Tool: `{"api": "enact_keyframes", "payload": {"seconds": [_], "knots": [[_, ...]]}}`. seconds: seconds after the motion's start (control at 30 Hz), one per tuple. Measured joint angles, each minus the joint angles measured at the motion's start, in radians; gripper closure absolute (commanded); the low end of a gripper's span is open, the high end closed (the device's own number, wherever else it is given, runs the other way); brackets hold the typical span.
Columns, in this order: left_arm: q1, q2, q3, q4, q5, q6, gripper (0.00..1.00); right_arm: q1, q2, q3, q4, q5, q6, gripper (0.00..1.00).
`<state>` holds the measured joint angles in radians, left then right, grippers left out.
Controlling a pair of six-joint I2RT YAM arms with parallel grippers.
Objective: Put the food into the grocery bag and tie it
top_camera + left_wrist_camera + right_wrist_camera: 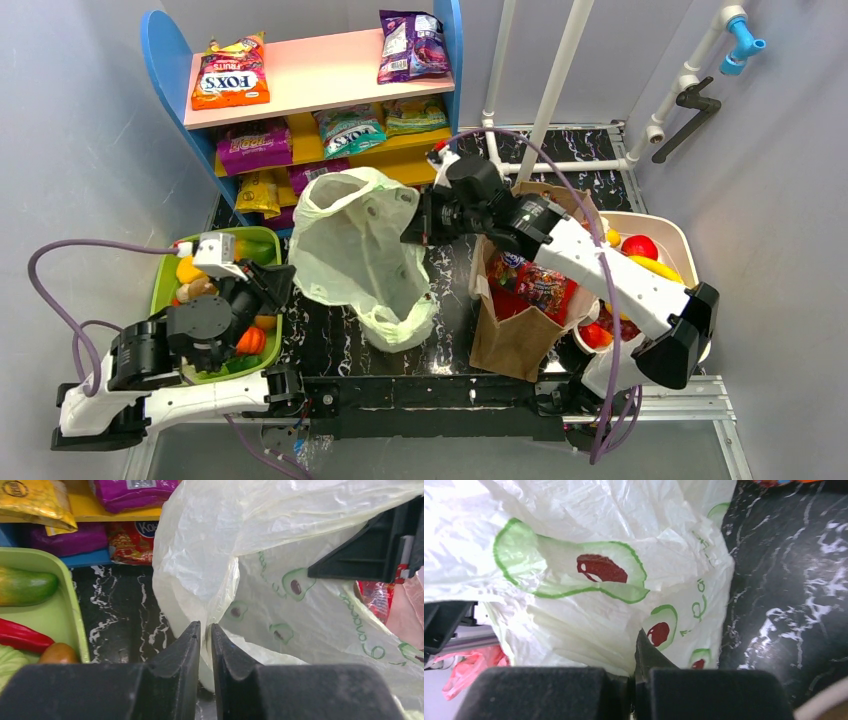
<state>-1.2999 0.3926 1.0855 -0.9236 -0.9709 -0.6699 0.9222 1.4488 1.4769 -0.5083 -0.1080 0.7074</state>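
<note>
Left gripper, jaws a sliver apart, pinches a fold of the grocery bag; right gripper is clamped tight on its opposite side. Food lies in the green tray beside the bag

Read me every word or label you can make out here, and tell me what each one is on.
"FOX'S": orange sweets bag on the top shelf.
"FRUITS": same bag, smaller.
"Ko…": red packet, cut off by the grocery bag.
Green lettering on the grocery bag: too crumpled to read.
Other shelf packets: too blurred.
</note>
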Motion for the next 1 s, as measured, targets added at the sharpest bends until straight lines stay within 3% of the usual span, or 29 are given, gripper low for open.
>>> {"api": "enact_keyframes", "payload": {"seconds": [0.2,0.27,0.4,0.57,0.87,1.0], "knots": [[0.0,0.181,0.039,-0.054,0.007,-0.019,0.15,-0.055,-0.002,0.081,-0.161,0.047,-0.078,0.99],[0.0,0.263,0.073,-0.102,0.005,-0.034,0.03,-0.067,0.0,0.081,-0.207,0.061,-0.094,0.99],[0.049,0.46,0.165,-0.252,0.009,-0.086,0.02,-0.07,0.026,0.092,-0.272,0.078,-0.12,0.99],[0.355,0.594,0.184,-0.283,0.128,-0.018,0.02,-0.07,0.098,0.158,-0.321,0.084,-0.138,0.99],[0.822,0.492,0.114,-0.218,0.281,0.126,0.02,-0.07,0.143,0.256,-0.38,0.117,-0.163,0.99],[1.105,0.483,0.024,-0.169,0.383,0.18,0.02,-0.07,0.148,0.239,-0.382,0.11,-0.164,0.99]]}}
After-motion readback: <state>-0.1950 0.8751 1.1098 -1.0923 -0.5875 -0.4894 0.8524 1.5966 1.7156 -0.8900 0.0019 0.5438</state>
